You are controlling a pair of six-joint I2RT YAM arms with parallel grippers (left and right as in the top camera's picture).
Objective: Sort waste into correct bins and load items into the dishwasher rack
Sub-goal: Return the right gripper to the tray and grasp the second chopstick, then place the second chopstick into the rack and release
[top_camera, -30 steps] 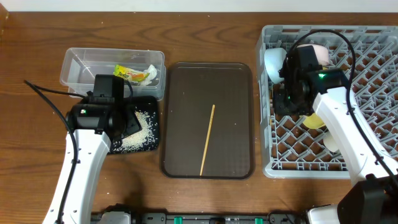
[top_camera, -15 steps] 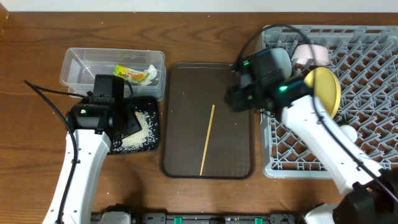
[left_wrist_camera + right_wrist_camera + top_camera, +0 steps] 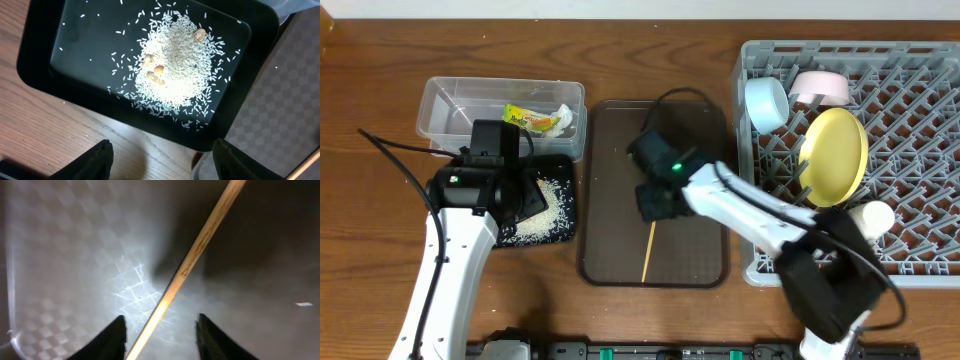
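One wooden chopstick (image 3: pixel 648 255) lies on the dark brown serving tray (image 3: pixel 610 140); its upper part is hidden under my right gripper (image 3: pixel 656 200), which is open and straddles the chopstick (image 3: pixel 185 267) just above it. My left gripper (image 3: pixel 160 160) is open and empty over the table edge of the black tray (image 3: pixel 560 165), which holds loose rice (image 3: pixel 175 70). The clear tub (image 3: pixel 450 105) holds the yellow-green wrapper (image 3: pixel 535 120). The grey rack (image 3: pixel 920 180) holds the yellow plate (image 3: pixel 835 155), blue bowl (image 3: pixel 765 102), a pale pink bowl (image 3: pixel 820 87) and a pale cup (image 3: pixel 872 218).
A few brown nut-like bits (image 3: pixel 155 70) lie in the rice. Bare wooden table (image 3: pixel 370 250) surrounds the bins. The brown tray's rim (image 3: pixel 12 330) shows at the lower left of the right wrist view.
My right arm left the rack, swung left across the brown tray and came down over the chopstick. The yellow plate now stands in the rack. My left arm has not moved.
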